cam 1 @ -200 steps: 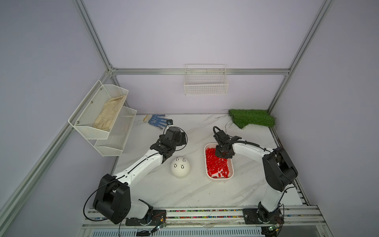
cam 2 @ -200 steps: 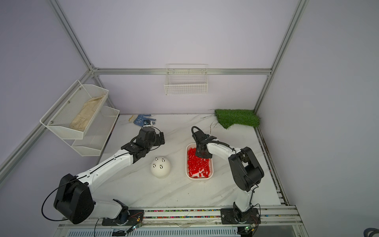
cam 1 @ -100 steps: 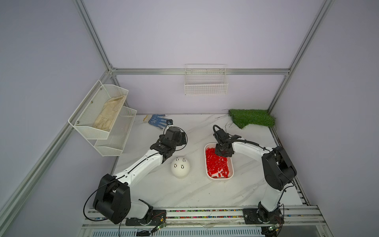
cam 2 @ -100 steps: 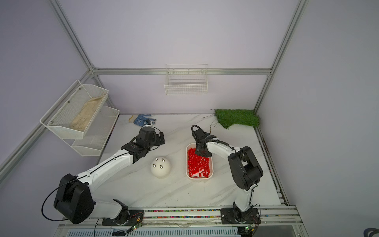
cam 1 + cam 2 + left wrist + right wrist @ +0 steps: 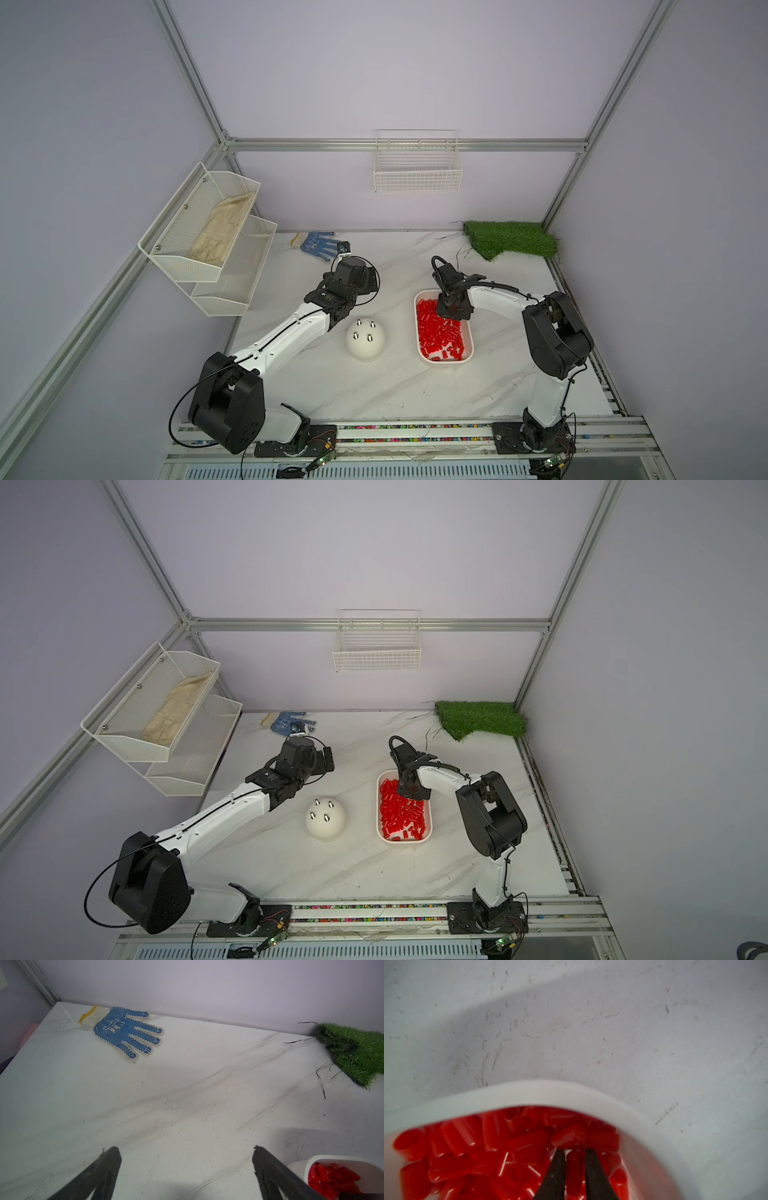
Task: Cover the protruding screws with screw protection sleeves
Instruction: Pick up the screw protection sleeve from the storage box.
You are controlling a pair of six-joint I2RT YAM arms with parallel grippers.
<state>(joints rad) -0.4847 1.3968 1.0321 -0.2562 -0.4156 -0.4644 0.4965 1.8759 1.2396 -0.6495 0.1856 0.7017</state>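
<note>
The white, grey-veined marble-look tabletop (image 5: 374,395) carries a white rounded dome (image 5: 365,349) at its middle. To the dome's right, apart from it, stands a white rounded-rectangle plastic tray (image 5: 446,360). A blue-dotted knit work glove (image 5: 318,246) lies far left, and a green artificial-grass patch (image 5: 513,241) fills the far right corner.

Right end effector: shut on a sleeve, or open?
Part open: in the right wrist view, the right end effector has one red sleeve between its fingers, in the white tray.
</note>
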